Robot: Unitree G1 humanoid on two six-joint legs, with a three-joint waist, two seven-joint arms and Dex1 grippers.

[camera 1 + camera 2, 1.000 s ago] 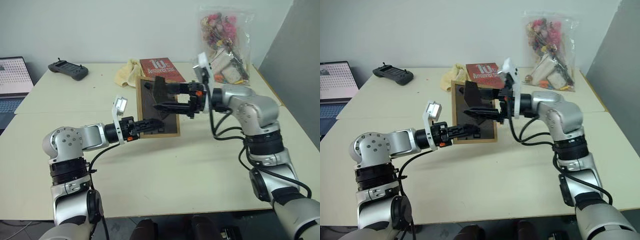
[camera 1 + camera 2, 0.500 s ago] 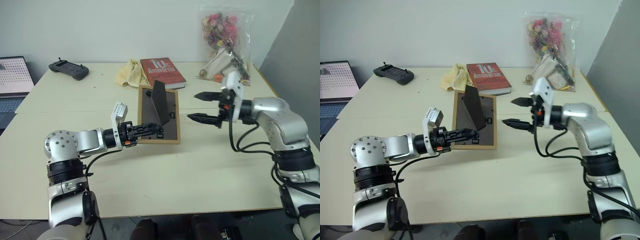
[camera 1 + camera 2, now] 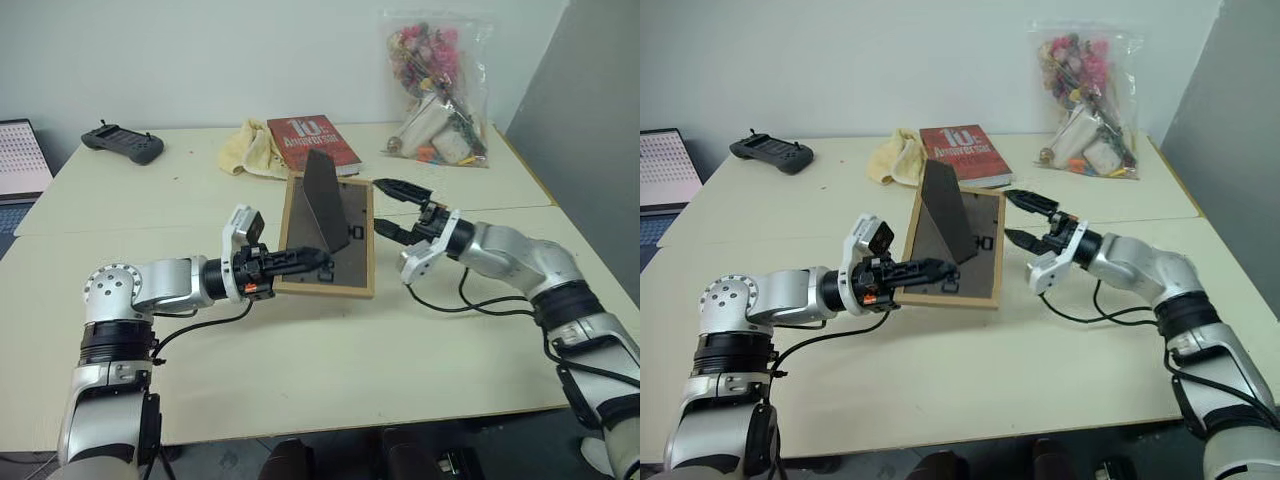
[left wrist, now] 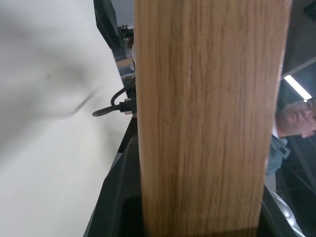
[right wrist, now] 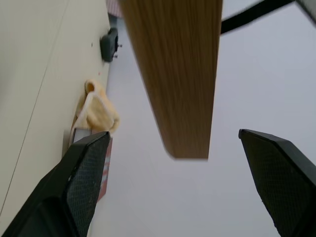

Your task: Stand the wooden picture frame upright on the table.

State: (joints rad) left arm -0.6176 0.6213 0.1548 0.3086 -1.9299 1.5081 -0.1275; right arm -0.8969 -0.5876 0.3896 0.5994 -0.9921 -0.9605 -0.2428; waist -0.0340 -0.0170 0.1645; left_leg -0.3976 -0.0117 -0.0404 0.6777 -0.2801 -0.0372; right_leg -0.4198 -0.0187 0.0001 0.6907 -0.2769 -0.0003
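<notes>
The wooden picture frame [image 3: 352,240] leans over the middle of the table [image 3: 300,380], its dark back panel towards me and its stand [image 3: 322,200] folded out. My left gripper [image 3: 300,262] is shut on the frame's lower left edge; its light wood [image 4: 207,113] runs between the fingers in the left wrist view. Whether the frame's bottom edge rests on the table I cannot tell. My right gripper [image 3: 390,208] stands open just beside the frame's right edge, with nothing in it. The right wrist view has the frame's edge [image 5: 173,74] ahead of that gripper's spread fingers [image 5: 84,182].
A red book [image 3: 305,143] and a yellow cloth [image 3: 245,150] lie behind the frame. A clear bag of flowers and oddments [image 3: 435,90] stands at the back right. A black controller [image 3: 122,142] and a laptop [image 3: 20,160] are at the back left.
My right gripper let go of the stand, swung away to the right, then came back low beside the frame's right edge. The left hand rolled, tilting the frame, whose stand now sticks out.
</notes>
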